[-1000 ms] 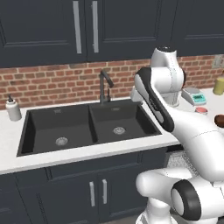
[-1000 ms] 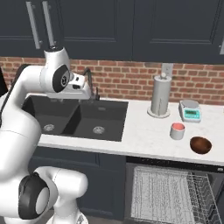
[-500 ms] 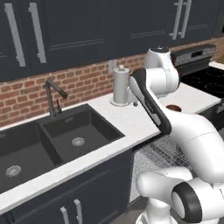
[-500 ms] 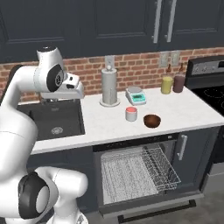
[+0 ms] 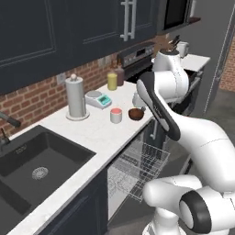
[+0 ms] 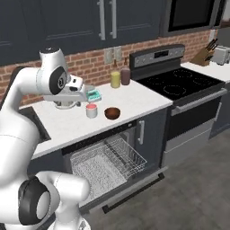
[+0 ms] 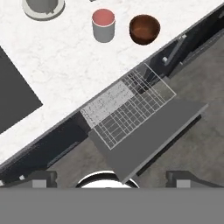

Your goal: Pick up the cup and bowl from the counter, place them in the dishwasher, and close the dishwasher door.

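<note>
Fingers are spread wide and nothing is held, high above the open dishwasher door. Far ahead of the tips, the cup and bowl sit side by side on the counter. A straight descent centred over the cup is advised, so the bowl isn't nudged.

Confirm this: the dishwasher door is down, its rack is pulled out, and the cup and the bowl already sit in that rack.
Not quite. The cup and bowl stand on the counter, as the hand view shows. The dishwasher door is down and the rack pulled out.
</note>
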Robot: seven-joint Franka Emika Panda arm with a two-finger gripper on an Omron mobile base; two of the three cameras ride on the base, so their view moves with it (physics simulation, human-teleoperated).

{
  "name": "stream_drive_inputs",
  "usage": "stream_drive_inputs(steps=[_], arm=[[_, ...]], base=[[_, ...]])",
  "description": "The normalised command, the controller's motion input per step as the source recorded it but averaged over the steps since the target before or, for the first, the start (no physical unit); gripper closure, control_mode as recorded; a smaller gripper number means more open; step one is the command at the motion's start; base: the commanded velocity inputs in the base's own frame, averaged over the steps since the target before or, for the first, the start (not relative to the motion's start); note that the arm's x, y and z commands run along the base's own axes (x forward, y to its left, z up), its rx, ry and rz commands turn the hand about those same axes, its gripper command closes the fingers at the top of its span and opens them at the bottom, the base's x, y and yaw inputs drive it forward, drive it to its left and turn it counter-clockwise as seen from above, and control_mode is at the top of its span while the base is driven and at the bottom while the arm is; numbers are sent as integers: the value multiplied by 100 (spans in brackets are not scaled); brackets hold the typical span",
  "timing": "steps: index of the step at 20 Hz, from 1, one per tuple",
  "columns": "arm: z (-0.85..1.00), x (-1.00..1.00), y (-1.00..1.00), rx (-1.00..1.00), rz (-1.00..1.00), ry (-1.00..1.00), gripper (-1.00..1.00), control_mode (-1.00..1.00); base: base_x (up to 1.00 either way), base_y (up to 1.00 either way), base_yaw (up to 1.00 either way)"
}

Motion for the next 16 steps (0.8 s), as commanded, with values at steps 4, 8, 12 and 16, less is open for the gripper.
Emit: stream_drive_inputs(steps=[4,8,12,16], arm=[[0,0,0,0,0,0,-100,100],[0,0,0,0,0,0,-100,100],[0,0,0,0,0,0,-100,100],[0,0,0,0,0,0,-100,100]], base=[[0,43,-47],[0,52,-36],[0,50,-22],[0,49,-12]])
